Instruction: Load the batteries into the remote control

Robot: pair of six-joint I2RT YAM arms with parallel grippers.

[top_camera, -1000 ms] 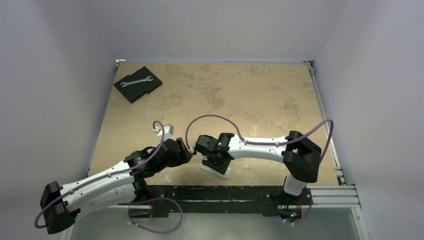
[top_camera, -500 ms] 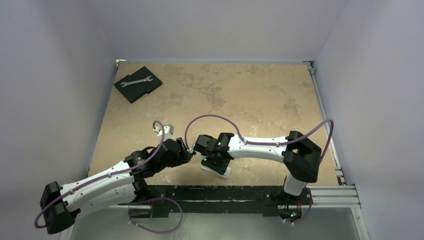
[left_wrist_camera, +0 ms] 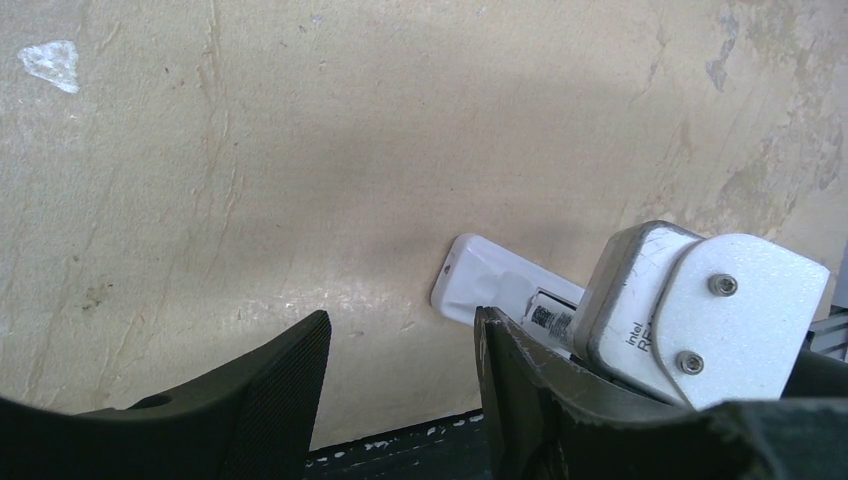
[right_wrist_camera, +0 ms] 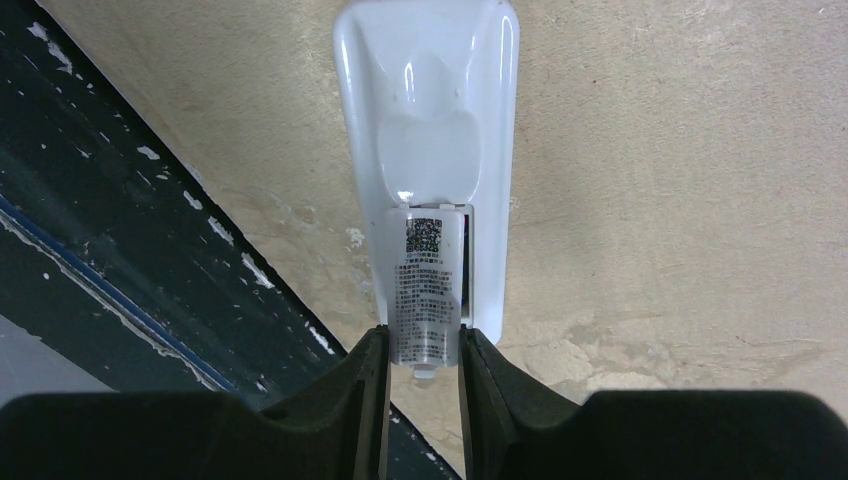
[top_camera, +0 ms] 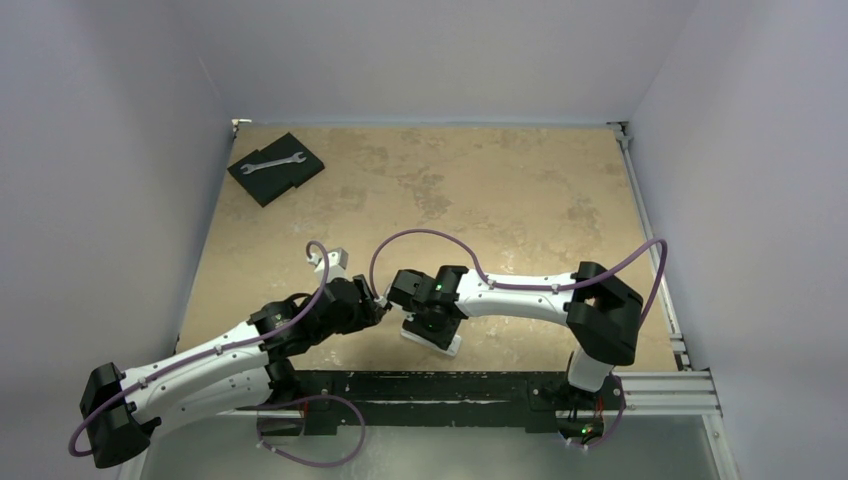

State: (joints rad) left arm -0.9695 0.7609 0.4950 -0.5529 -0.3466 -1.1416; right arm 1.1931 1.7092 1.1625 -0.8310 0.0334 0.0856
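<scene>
Remote control (right_wrist_camera: 425, 110) is laid back-up near the table (right_wrist_camera: 650, 150) edge; its labelled cover (right_wrist_camera: 428, 290) is pinched by the narrowed right gripper (right_wrist_camera: 424, 385). Left gripper (left_wrist_camera: 400, 330) is spread, empty. Batteries unseen; loading judged unfinished.

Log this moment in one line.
left gripper: open, empty, beside remote control | right gripper: pinching labelled cover on remote control | batteries: not visible

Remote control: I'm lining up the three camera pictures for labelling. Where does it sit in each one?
Top external: remote control low centre, mostly under the right pincer.
Left wrist: lower right of centre, partly behind a white housing.
Right wrist: top centre, running down into the right pincer.
Shared landmark: the dark rail at the table's near edge, beside it in every view.
</scene>
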